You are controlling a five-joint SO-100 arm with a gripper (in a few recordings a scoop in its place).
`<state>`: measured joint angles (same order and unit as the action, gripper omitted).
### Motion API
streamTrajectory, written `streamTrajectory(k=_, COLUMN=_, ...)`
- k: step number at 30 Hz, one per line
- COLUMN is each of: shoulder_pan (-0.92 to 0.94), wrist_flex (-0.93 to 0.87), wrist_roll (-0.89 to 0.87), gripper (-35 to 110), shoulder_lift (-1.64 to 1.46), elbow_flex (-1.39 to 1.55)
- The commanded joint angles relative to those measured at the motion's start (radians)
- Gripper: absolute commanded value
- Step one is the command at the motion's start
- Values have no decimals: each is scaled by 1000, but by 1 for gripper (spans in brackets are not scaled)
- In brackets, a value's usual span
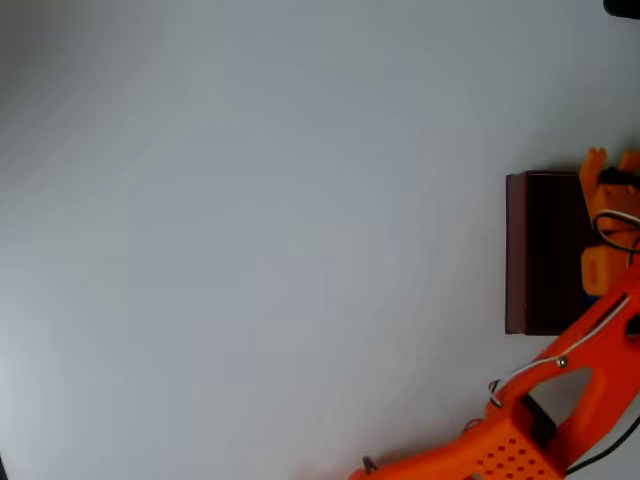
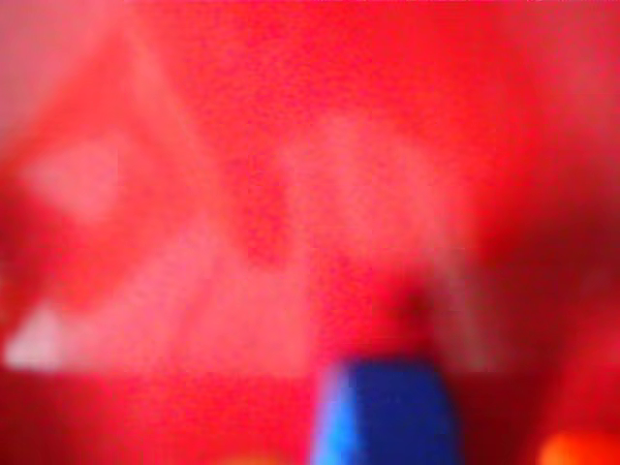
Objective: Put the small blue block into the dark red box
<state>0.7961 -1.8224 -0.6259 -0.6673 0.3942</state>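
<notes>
Wrist view: small blue block [image 2: 387, 412] blurred, close against the dark red box [image 1: 545, 252]. Likely light, rigid; grip opposite flat faces. Pincer state: cannot tell.

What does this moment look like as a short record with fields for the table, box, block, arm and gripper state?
table: plain pale grey surface
box: large rectangular dark red box with almost black inside, at the right edge of the overhead view
block: small bright blue block, blurred, at the bottom of the wrist view before a red blur
arm: orange arm, reaching over the box's right side in the overhead view
gripper: fingers hard to make out; state cannot be told
</notes>
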Motion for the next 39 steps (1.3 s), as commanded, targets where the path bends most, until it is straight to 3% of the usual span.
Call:
streamTrajectory(k=1, shoulder_pan=12, wrist_flex=-17, wrist_roll=80, gripper=13, shoulder_lift=-91, elbow_flex=-3)
streamTrajectory(k=6, shoulder_pan=-35, wrist_flex=-17, wrist_roll=193, gripper=10, shoulder_lift=-405, elbow_flex=262)
streamTrajectory(k=14, shoulder_pan=-155, wrist_flex=98, wrist_roll=247, gripper=0, shoulder_lift=-1201, elbow_flex=1022)
streamTrajectory(k=23, shoulder_pan=-615, wrist_flex=360, wrist_roll=281, gripper=0, shoulder_lift=-2066, elbow_flex=1802)
streamTrajectory(k=33, shoulder_pan=-1025, wrist_flex=356, wrist_roll=474, gripper=0, shoulder_lift=-2686, elbow_flex=2250)
streamTrajectory(k=39, shoulder_pan=-1216, wrist_flex=368, wrist_roll=612, gripper=0, shoulder_lift=-2688, elbow_flex=2361)
